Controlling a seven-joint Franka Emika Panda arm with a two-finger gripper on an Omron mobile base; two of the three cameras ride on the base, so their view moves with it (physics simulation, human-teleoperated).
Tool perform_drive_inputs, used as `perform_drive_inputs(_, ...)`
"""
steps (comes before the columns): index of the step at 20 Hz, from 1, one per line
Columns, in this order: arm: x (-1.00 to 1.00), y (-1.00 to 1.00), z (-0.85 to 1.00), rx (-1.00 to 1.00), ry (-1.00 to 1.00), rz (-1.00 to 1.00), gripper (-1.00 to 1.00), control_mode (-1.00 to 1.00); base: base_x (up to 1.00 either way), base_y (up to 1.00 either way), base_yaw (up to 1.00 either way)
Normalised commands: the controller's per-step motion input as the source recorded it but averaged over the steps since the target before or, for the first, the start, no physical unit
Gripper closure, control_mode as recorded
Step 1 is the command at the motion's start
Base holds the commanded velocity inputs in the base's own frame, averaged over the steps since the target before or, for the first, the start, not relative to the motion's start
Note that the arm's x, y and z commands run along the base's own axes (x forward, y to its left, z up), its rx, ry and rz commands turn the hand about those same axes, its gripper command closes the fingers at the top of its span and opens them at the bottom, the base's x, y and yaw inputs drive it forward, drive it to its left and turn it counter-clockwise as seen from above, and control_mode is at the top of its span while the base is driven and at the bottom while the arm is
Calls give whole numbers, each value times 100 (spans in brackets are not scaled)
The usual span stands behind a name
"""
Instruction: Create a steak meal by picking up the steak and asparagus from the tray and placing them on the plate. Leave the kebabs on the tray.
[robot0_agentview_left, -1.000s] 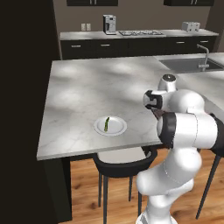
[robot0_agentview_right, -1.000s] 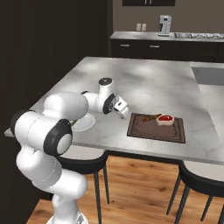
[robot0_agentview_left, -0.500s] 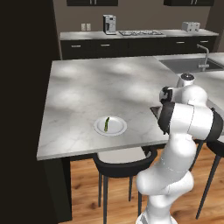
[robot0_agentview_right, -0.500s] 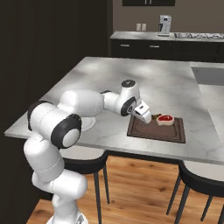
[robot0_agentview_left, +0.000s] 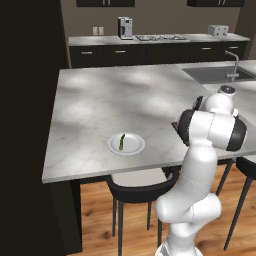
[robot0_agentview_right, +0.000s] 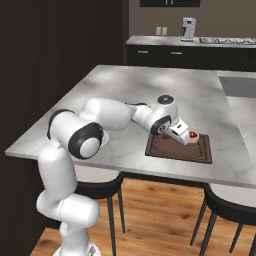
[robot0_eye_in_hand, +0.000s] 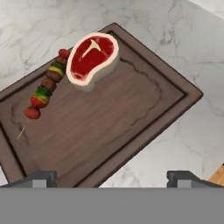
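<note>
The asparagus (robot0_agentview_left: 121, 142) lies as a thin green spear on the round pale plate (robot0_agentview_left: 134, 148) near the counter's front edge. Off to the right, the dark brown tray (robot0_agentview_right: 196, 152) holds the steak (robot0_agentview_right: 193, 135). In the hand view the steak (robot0_eye_in_hand: 92, 59), red with a whitish fat rim, sits at the far end of the tray (robot0_eye_in_hand: 113, 127). A kebab (robot0_eye_in_hand: 45, 86) lies beside it. My gripper (robot0_agentview_right: 181, 134) hovers just above the tray, close to the steak. Its jaws stand open and empty, and the fingertips (robot0_eye_in_hand: 42, 177) rise wide apart at the bottom of the hand view.
A sink (robot0_agentview_left: 216, 74) is set into the counter at the far right. Dark stools (robot0_agentview_left: 140, 185) stand under the front edge of the marble island (robot0_agentview_left: 100, 100). A back counter with a coffee machine (robot0_agentview_left: 124, 27) runs along the wall.
The arm has swung right, from beside the plate to over the tray near the steak. The gripper stayed open. The asparagus has not moved on the plate.
</note>
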Motion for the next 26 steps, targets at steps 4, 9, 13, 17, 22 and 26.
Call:
perform_drive_inputs(4, 34, -23, -25, 0, 0, 0, -100, -100, 0, 0, 0)
perform_drive_inputs(9, 40, -21, -24, 1, 0, 1, -100, -100, 0, 0, 0)
perform_drive_inputs(13, 43, -5, -27, 0, 0, 3, -100, -100, 0, 0, 0)
perform_drive_inputs(17, 40, 0, -29, 0, 0, 6, -100, -100, 0, 0, 0)
perform_drive_inputs(22, 38, -11, -22, 0, 0, 4, -100, -100, 0, 0, 0)
perform_drive_inputs(26, 39, -21, -16, 1, 0, 3, -100, -100, 0, 0, 0)
